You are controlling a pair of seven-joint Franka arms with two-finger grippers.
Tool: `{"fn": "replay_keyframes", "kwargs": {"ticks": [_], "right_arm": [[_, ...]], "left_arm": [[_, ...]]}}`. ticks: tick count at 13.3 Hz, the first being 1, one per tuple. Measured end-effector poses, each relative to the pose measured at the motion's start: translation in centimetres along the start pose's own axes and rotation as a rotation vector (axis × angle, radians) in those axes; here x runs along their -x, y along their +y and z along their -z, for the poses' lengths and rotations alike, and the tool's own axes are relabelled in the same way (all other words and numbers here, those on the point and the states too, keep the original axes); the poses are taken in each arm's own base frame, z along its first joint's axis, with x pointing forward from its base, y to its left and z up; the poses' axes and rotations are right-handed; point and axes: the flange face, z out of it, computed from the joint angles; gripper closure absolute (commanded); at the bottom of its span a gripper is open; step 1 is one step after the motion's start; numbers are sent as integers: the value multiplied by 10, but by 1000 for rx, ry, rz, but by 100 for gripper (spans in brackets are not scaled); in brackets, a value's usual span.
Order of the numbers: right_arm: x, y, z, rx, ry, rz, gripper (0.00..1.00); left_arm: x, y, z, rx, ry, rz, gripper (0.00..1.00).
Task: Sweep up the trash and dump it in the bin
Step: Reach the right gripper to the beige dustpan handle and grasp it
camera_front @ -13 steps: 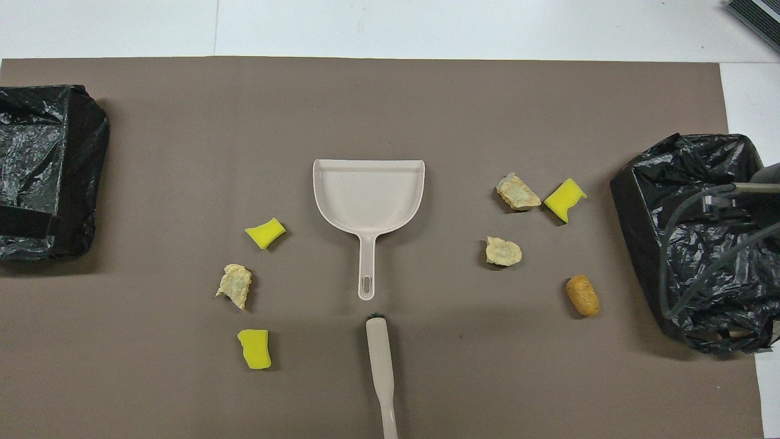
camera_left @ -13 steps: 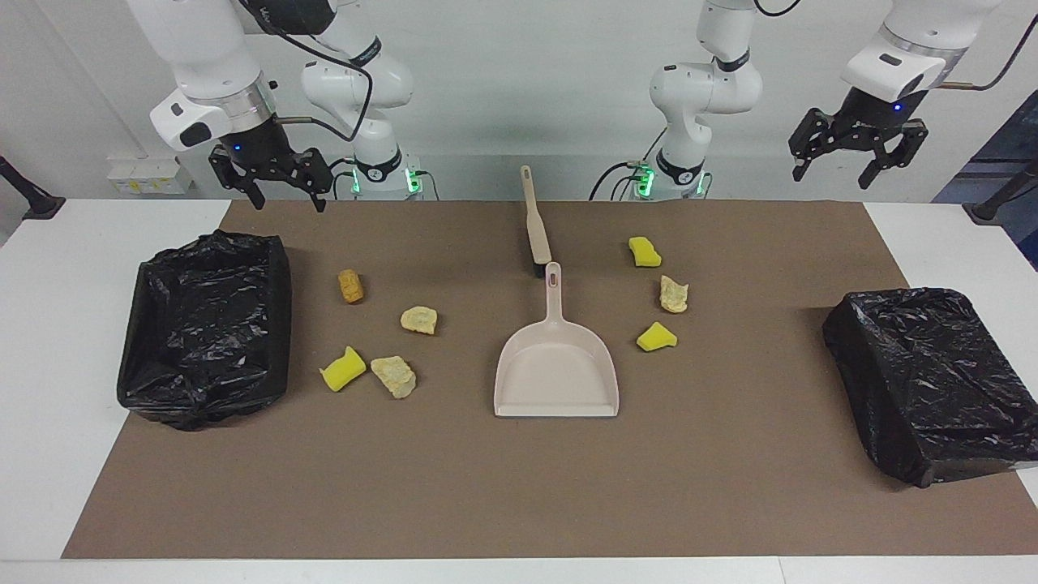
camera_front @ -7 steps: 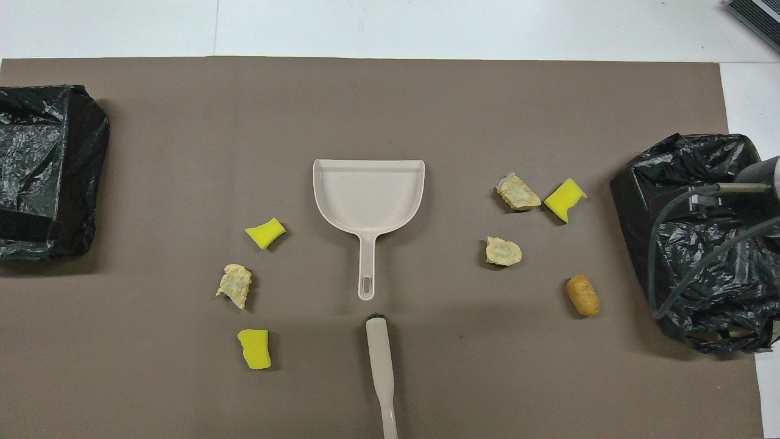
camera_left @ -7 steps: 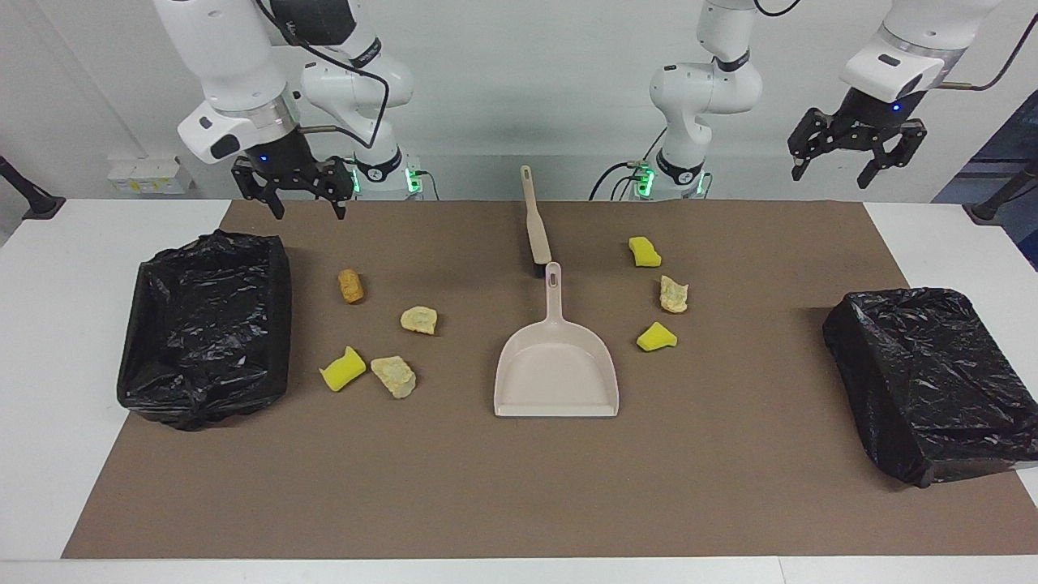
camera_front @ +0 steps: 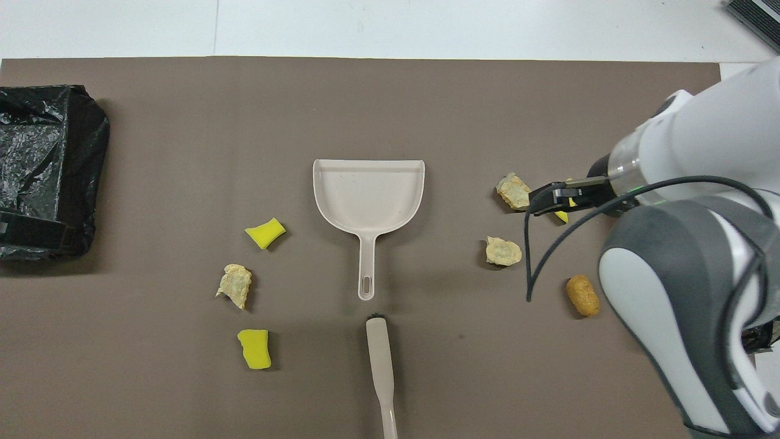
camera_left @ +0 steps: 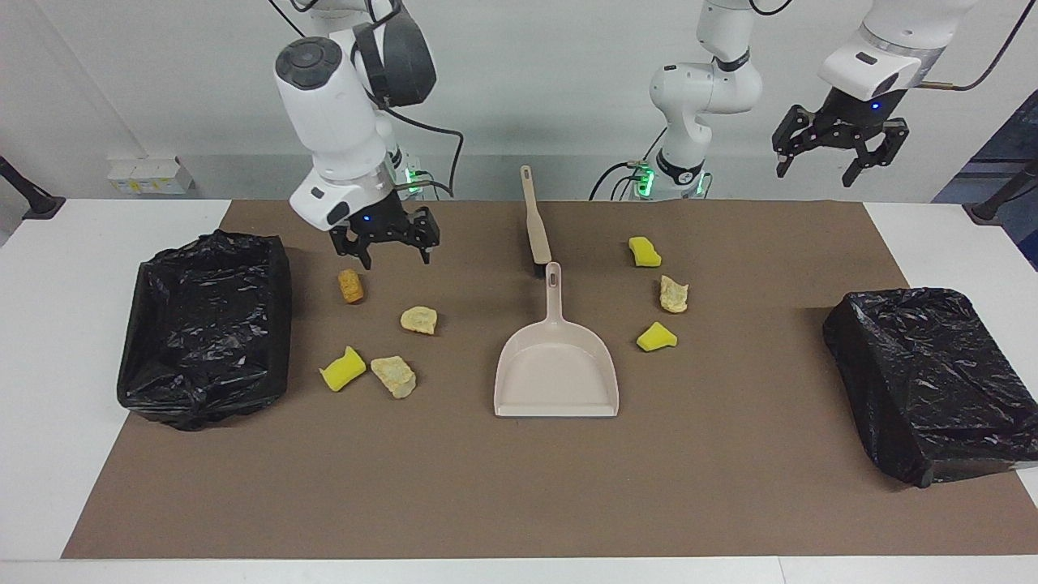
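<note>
- Brown mat [camera_left: 519,487] fills the frame's middle; black-bagged bins [camera_left: 207,324] sit at its two ends.
- Beige dustpan [camera_left: 556,369] lies centre, the brush [camera_left: 535,223] above it.
- Right gripper [camera_left: 391,243], jaws wide and empty, hangs upper left of centre above the mat, beside the golden-brown lump [camera_left: 350,285].
- Left gripper [camera_left: 835,150], wide open and empty, hangs in the upper right.
- Trash [camera_left: 395,375]: four scraps left of the dustpan, three to its right.

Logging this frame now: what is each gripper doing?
Left gripper: open, empty, raised high near the bin on its side.
Right gripper: open, empty, over the scraps on its side.
</note>
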Motion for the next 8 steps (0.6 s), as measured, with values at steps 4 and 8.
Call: {"fn": "replay_keyframes", "kwargs": {"ticks": [4, 8], "right_arm": [[1, -89, -59, -25, 21, -39, 0], [24, -166, -106, -34, 18, -107, 0]], "left_arm": [[-1, 10, 0, -1, -1, -16, 0], [-2, 18, 0, -2, 0, -30, 0]]}}
